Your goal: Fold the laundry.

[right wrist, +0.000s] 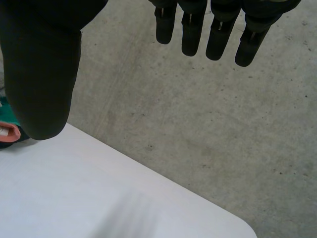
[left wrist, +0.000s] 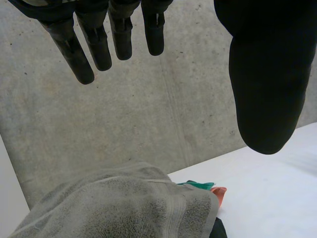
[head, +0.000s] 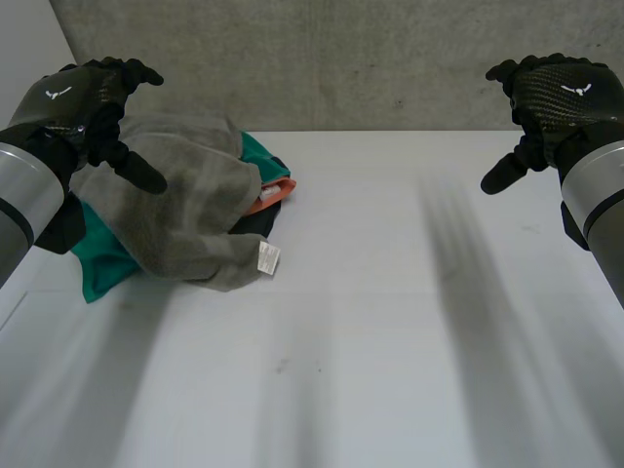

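You have the laundry (head: 200, 234) heaped at the far left of the table (head: 390, 322). A grey towel (head: 171, 195) lies on top. A teal cloth (head: 102, 265) shows beneath it at the near left and far side, and an orange piece (head: 274, 194) and something black show at its right edge. A white tag (head: 268, 256) sits at the towel's near right corner.

Your left robot hand (head: 78, 105) is above the heap's left part, its fingers (left wrist: 74, 49) straight and spread, holding nothing. Your right robot hand (head: 558, 102) is raised over the table's far right, well apart from the laundry, also spread and empty. A concrete wall (head: 341, 58) stands behind.
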